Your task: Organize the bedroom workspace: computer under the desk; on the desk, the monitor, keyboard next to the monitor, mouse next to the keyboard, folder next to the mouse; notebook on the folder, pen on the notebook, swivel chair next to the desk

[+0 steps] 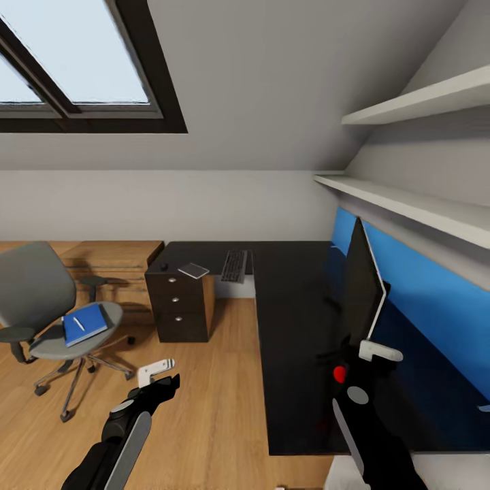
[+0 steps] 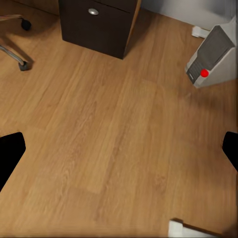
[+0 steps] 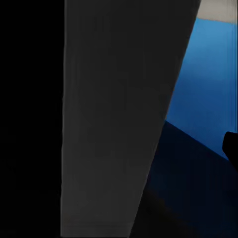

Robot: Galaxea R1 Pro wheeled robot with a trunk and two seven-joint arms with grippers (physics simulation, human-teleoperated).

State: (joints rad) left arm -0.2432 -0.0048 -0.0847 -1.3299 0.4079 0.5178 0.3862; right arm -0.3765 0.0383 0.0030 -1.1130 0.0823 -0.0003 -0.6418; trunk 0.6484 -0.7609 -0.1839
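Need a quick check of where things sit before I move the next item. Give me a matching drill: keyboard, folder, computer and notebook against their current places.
Things:
1. keyboard
2. folder
3. computer
4. notebook

Places:
A. on the floor
B. on the swivel chair seat
C. on the desk, on the far arm of its L
D. on the desk, above the drawer unit

Pairs: 1-C, 2-B, 3-A, 4-D

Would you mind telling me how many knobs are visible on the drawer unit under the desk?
3, stacked on the drawer unit front: top, middle and bottom.
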